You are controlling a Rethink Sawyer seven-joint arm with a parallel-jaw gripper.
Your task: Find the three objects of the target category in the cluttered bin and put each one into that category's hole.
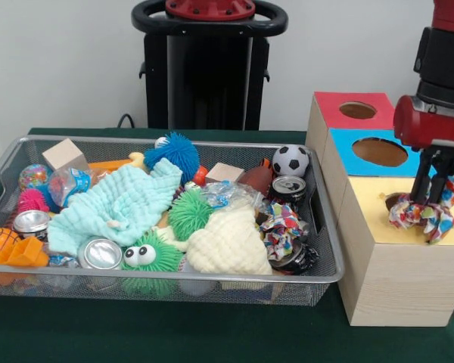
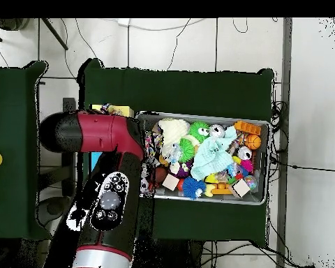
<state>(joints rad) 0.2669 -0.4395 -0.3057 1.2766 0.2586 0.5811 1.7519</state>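
The bin is a wide wire-mesh tray full of toys, cloths and cans; it also shows in the overhead view. To its right stand three wooden boxes with holes: red-topped, blue-topped and yellow-topped. My gripper is over the yellow-topped box and shut on a multicoloured knotted cloth toy. The toy hangs at the edge of that box's hole. A similar multicoloured cloth toy lies in the bin's right end. In the overhead view my arm hides the gripper.
The bin holds a teal cloth, a cream cloth, a green furry ball with eyes, a soccer ball, cans, a blue spiky ball and wooden blocks. The pedestal stands behind.
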